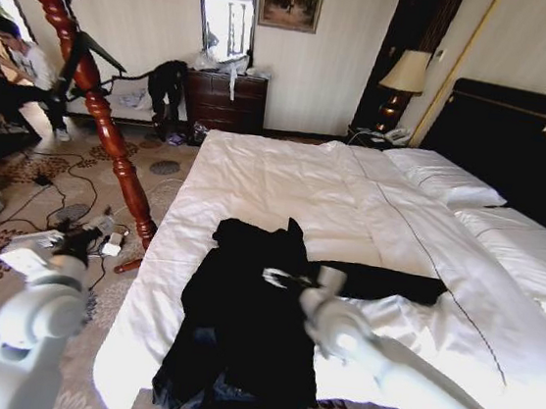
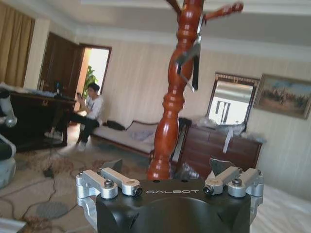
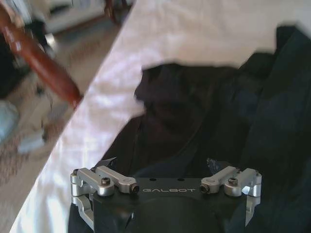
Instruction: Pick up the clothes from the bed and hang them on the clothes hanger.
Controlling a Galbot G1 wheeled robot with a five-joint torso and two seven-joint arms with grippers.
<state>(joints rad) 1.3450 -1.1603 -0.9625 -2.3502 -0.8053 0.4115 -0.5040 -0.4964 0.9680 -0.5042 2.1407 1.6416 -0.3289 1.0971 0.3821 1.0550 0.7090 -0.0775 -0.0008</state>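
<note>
The clothes [image 1: 244,330] are one black garment lying crumpled on the near left part of the bed [image 1: 285,181], with one sleeve stretched to the right and the hem hanging over the near edge. My right gripper [image 1: 289,280] hovers just over its upper part. In the right wrist view the right gripper [image 3: 163,165] is open, with the dark fabric [image 3: 194,111] spread beneath and nothing between its fingers. My left gripper [image 1: 79,240] is held over the carpet left of the bed. Seen from the left wrist, that gripper [image 2: 165,165] is open and faces the red-brown clothes hanger [image 2: 170,116]. The clothes hanger [image 1: 93,95] leans tall at the left.
Cables and small devices [image 1: 102,234] litter the carpet at the stand's foot. A person [image 1: 23,62] sits at the far left by a sofa. A dark dresser [image 1: 226,100] stands against the back wall, a lamp [image 1: 404,76] beside the black headboard [image 1: 517,143]. White pillows [image 1: 443,180] lie at the right.
</note>
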